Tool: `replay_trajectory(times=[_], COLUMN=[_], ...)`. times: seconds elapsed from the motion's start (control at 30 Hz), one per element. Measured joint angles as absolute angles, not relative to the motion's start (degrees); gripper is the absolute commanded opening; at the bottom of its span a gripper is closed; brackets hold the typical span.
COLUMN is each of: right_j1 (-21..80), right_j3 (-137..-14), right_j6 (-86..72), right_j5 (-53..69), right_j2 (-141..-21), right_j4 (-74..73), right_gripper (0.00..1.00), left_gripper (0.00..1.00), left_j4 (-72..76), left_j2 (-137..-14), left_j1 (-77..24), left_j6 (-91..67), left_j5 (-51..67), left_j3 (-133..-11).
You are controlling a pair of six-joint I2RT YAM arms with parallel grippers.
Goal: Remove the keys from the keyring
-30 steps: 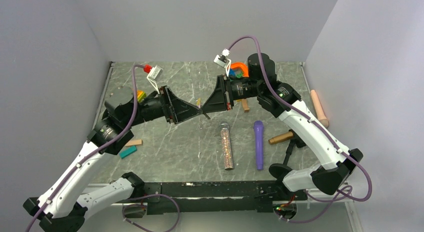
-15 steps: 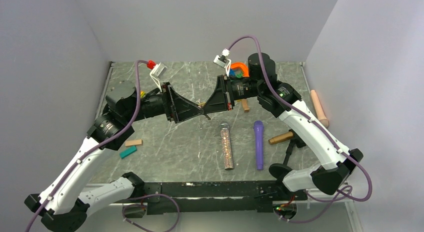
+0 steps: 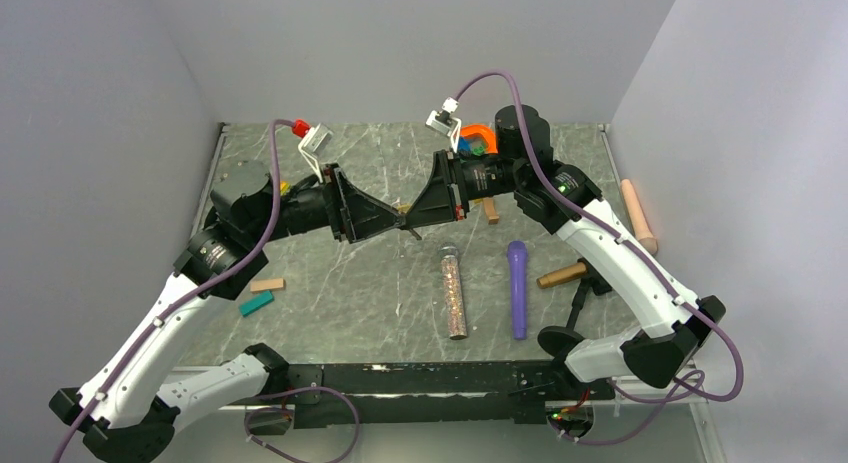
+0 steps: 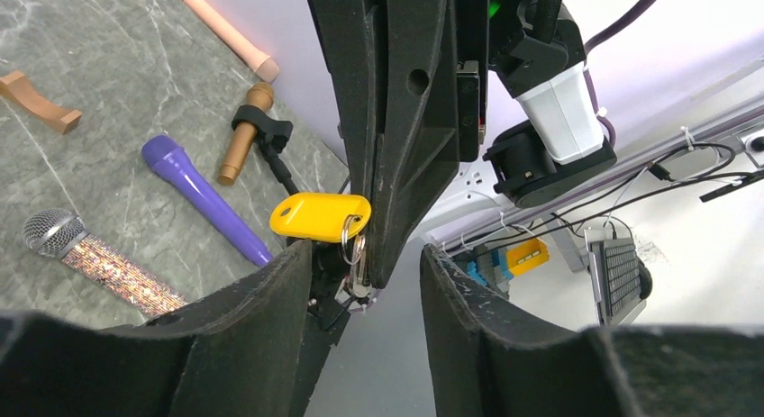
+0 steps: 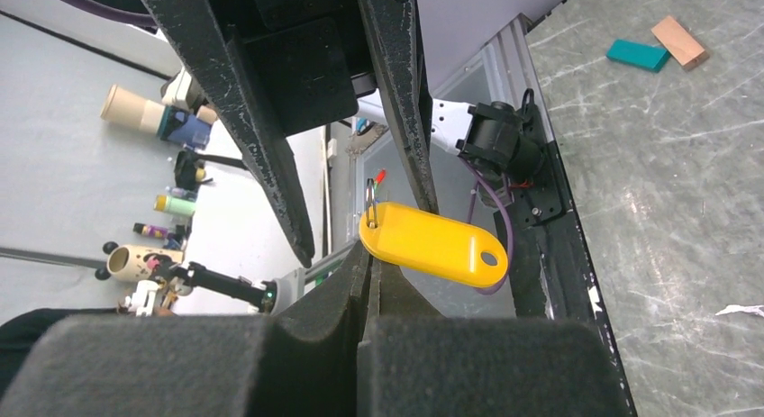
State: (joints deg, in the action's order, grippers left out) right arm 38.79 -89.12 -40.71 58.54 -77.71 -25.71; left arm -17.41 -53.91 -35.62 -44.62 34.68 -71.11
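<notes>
A yellow oval key tag (image 4: 320,217) hangs on a metal split ring (image 4: 353,246), and a small silvery metal piece (image 4: 359,282) dangles under the ring. My right gripper (image 5: 369,255) is shut on the keyring, and the tag (image 5: 432,244) sticks out beside its tips. My left gripper (image 4: 365,255) is open, with its fingers (image 4: 252,327) either side of the right gripper's tip. The two grippers meet tip to tip above the table's middle, the left gripper (image 3: 397,215) facing the right gripper (image 3: 409,214). A yellowish speck (image 3: 401,208) shows between them.
On the table lie a glitter microphone (image 3: 455,291), a purple microphone (image 3: 517,288), a gold microphone in a black clip (image 3: 562,275), a pink peg (image 3: 640,215), a wooden block (image 3: 267,284), a teal block (image 3: 256,303) and an orange toy (image 3: 477,138).
My left gripper has stayed in place and its wrist has turned. The right arm has stayed still with the keyring.
</notes>
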Motion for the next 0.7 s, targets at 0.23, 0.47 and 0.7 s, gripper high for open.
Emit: replay_trajectory(times=[0.23, 0.47, 0.7], right_j1=[38.8, 38.8, 38.8], right_j3=[-89.3, -89.4, -89.4], right_j6=[-40.7, -40.6, -40.5], right_j5=[58.9, 59.0, 59.1], right_j2=[-77.8, -77.9, -78.2], right_j4=[-25.9, -26.3, -26.9], right_gripper=[0.0, 0.0, 0.0], left_gripper=[0.38, 0.28, 0.21], left_j4=[-17.4, -17.0, -17.0], left_j2=[-53.9, -53.9, -53.8], left_j1=[-34.9, -34.8, -34.8], left_j6=[-44.6, -44.8, -44.9], left_j5=[34.6, 34.5, 34.5], left_j3=[-71.1, -70.6, -70.5])
